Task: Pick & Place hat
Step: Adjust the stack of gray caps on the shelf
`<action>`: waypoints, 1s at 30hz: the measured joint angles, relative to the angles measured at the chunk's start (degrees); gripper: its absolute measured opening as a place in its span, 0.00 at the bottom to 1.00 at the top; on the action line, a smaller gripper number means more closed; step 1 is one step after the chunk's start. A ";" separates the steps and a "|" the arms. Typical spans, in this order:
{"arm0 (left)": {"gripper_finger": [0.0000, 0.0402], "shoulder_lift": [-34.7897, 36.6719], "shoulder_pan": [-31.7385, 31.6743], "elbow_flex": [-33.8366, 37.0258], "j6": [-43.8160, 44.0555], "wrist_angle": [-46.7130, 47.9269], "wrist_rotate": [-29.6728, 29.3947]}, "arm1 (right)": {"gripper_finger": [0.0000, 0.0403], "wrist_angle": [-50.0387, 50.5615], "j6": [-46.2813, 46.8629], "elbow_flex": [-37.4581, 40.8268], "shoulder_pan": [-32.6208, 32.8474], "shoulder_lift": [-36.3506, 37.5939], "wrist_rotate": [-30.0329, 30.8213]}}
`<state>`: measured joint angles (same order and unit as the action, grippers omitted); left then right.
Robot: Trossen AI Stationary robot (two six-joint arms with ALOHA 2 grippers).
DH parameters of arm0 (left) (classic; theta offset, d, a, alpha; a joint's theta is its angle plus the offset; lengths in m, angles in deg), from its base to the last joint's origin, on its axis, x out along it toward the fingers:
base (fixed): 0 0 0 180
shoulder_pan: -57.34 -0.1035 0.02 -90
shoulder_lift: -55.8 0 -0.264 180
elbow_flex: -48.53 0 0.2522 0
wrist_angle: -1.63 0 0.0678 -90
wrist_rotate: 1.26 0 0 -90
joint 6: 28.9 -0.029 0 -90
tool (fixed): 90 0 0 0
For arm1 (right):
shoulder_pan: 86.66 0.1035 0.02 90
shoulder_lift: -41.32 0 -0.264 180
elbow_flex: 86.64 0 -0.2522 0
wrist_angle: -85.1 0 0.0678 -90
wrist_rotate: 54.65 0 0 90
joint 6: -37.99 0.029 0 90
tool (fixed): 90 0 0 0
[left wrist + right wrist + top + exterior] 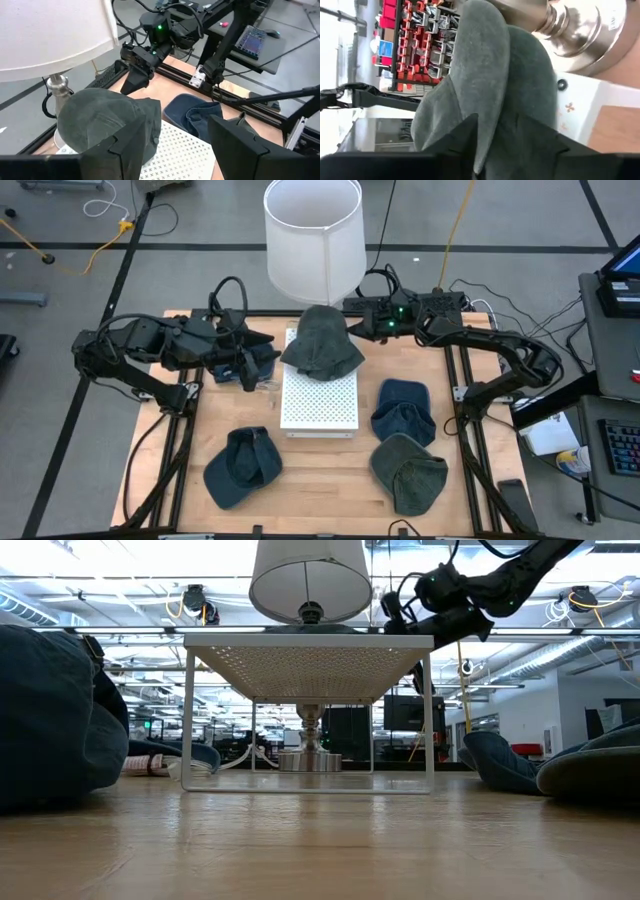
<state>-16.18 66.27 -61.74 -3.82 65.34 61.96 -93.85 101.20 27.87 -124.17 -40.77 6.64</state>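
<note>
Fingers of the right gripper [352,307] are sitting spread and empty just beside the grey-green fabric hat [322,342] on the white perforated stand [319,400] — left gripper [262,352], also open, is flanking its other side.

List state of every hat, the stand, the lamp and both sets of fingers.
Grey-green hat: on the white stand, nothing gripping it.
White stand: upright, front part bare.
Lamp: upright behind the stand.
Blue hat: on table, right.
Olive hat: front right.
Dark blue hat: front left.
Left gripper: fingers open.
Right gripper: fingers open.
</note>
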 joint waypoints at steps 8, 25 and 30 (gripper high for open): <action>0.53 0.00 -3.45 0.00 5.30 6.04 -5.30 | 0.43 3.16 -9.63 0.04 -1.12 3.82 -1.28; 0.53 -7.21 -12.45 3.71 -4.42 32.10 -5.32 | 0.36 27.24 -44.30 0.02 3.55 14.50 10.72; 0.53 -6.63 -14.54 13.91 -7.71 27.75 -4.53 | 0.35 28.02 -49.15 0.02 7.75 14.50 16.06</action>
<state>-22.81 51.73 -47.83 -11.53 93.09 57.42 -65.84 52.05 27.89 -116.42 -26.27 22.69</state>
